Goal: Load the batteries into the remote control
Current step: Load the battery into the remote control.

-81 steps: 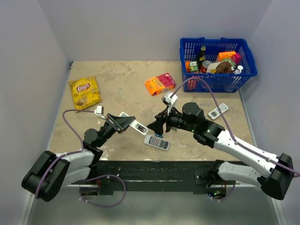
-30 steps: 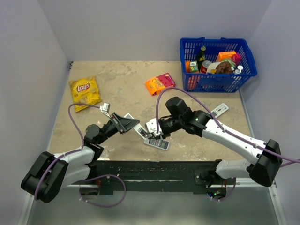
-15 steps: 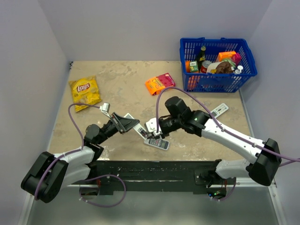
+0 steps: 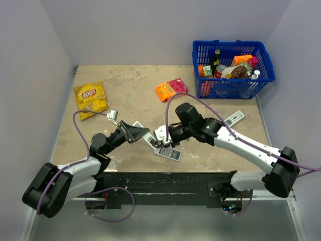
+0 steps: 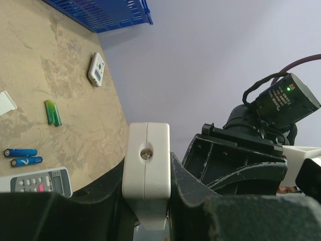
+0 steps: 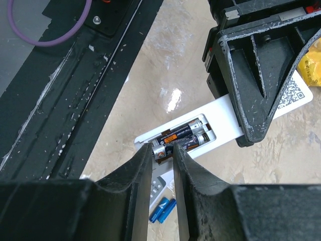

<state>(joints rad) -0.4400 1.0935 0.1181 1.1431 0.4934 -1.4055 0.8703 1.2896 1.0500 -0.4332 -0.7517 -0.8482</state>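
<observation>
My left gripper [image 4: 136, 131] is shut on the remote control [image 4: 150, 139], a slim white stick held above the table, its end [image 5: 146, 170] wedged between the jaws. Its battery bay [image 6: 200, 131] faces up. Two dark batteries sit in it: the far one [image 6: 181, 129] lies flat, the near one [image 6: 188, 142] has its inner end in the bay and its silvery outer end at the bay's outer end, short of the remote's tip. My right gripper [image 6: 163, 150], reaching in from the right [image 4: 162, 142], pinches that outer end between both fingers.
A grey-white button remote [image 4: 168, 153] lies under the held remote, blue batteries [image 6: 163, 210] beside it. Green batteries [image 5: 52, 112] and a white display remote [image 4: 233, 118] lie to the right. A blue basket [image 4: 233, 75], an orange box [image 4: 171, 89] and a chips bag [image 4: 91, 99] sit further back.
The right arm swung in over the remote's open bay earlier. In the last second it edged slightly left and its jaws narrowed a little on the near battery. The left arm stayed put.
</observation>
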